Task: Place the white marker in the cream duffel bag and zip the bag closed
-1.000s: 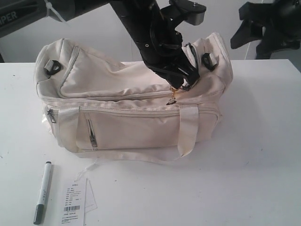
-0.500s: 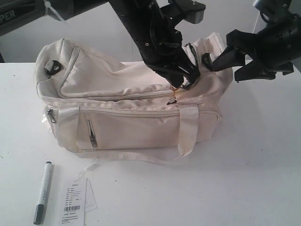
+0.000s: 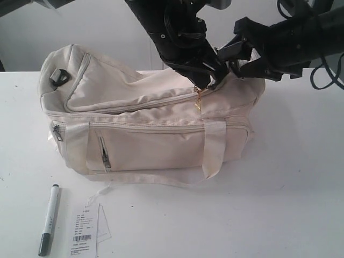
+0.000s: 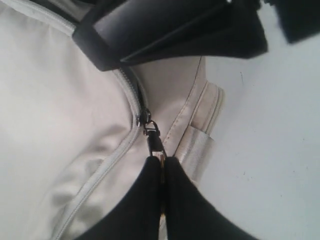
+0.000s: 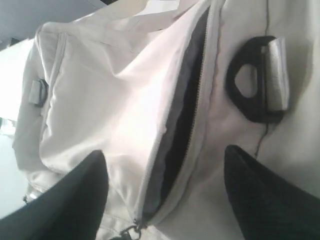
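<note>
1. We see the cream duffel bag (image 3: 150, 134) lying lengthwise on the white table (image 3: 290, 188), with its front zip pocket facing the exterior camera.
2. The white marker (image 3: 48, 219) is outside the bag. It lies flat on the table in front of the bag's left end and apart from it, with its dark cap toward the near edge.
3. A paper tag (image 3: 84, 231) lies just beside the marker, on its right.
4. The left gripper (image 3: 209, 81) reaches down onto the top of the bag near its right end.
5. In the left wrist view its fingers (image 4: 145, 190) are pressed together, pinching the metal zipper pull (image 4: 154, 140) of the top zip.
6. The right gripper (image 3: 239, 60) is at the bag's right end, close beside the left one.
7. Its fingers (image 5: 75, 200) are spread wide and hold nothing. One sits on either side of the zip line, and we cannot tell whether they touch the fabric.
8. In the right wrist view the top zip is parted along a stretch, and the dark lining (image 5: 182, 110) shows through the gap.
9. A black strap ring (image 5: 252, 85) sits on the cream fabric just beside that gap.
</note>
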`<state>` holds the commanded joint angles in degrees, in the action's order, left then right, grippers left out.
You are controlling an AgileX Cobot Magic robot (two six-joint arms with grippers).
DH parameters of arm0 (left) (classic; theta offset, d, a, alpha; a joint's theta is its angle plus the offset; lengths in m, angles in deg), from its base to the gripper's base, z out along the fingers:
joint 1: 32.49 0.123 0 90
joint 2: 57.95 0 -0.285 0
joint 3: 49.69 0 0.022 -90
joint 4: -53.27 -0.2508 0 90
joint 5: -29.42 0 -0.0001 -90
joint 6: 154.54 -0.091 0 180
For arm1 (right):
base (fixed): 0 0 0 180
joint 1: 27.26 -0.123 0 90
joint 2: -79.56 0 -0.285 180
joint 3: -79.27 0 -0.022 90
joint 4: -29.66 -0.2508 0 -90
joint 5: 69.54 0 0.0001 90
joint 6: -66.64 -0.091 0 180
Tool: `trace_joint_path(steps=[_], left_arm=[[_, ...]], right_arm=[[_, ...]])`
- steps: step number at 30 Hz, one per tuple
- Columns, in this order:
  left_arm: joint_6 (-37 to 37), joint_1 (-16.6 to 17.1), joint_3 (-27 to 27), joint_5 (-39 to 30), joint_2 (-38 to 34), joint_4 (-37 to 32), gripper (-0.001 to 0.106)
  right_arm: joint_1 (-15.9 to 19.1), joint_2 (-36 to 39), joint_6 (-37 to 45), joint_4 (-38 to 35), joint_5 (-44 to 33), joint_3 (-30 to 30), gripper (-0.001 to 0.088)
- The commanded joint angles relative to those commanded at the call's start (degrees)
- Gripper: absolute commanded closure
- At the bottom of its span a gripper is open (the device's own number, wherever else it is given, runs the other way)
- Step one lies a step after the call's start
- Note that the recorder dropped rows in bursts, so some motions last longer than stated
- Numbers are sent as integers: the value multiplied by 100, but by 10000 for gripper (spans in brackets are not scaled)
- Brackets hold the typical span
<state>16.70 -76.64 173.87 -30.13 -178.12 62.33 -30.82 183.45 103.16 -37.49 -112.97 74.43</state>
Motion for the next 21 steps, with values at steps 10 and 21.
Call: trace_joint_path(steps=[10,21], left_arm=[[21,0,0,-20,0,41,1053],[21,0,0,-50,0,81,1053]], right_arm=[[-340,576,203,-56,410,36,365],[-381,728,395,-56,577,36,868]])
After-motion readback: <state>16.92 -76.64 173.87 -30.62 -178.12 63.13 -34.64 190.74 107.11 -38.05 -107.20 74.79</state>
